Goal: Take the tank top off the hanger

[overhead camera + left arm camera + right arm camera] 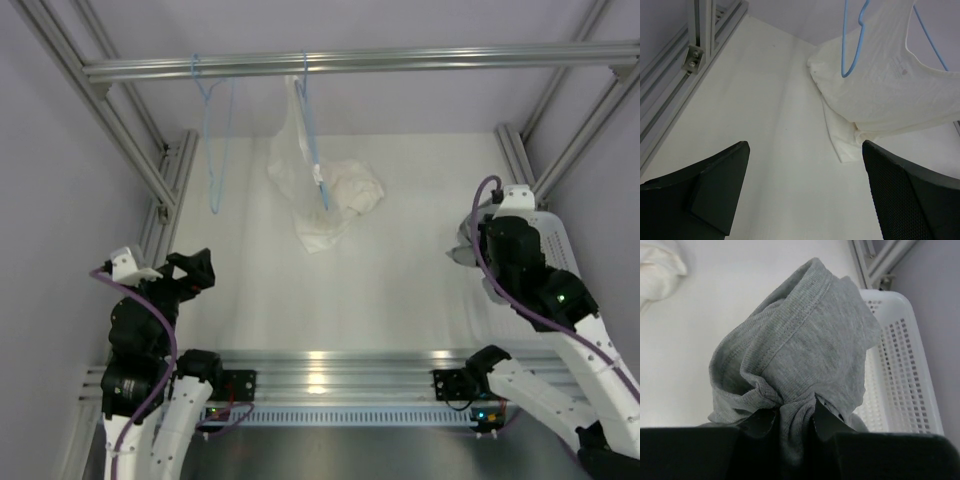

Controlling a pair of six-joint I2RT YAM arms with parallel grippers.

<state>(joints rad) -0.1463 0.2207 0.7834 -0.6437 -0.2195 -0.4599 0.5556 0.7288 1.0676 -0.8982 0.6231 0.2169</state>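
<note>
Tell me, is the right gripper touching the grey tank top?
Touching. The right wrist view shows the right gripper pinching a bunch of the tank top.

Grey tank top (800,350), light-blue hanger (214,200)

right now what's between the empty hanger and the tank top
The white garment on its own blue hanger, then bare table up to the tank top; top view.

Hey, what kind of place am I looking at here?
Probably a lab robot cell, not a home: an aluminium frame encloses a white table, a blue hanger hangs from its rail, and two arms are bolted at the edge.
</note>
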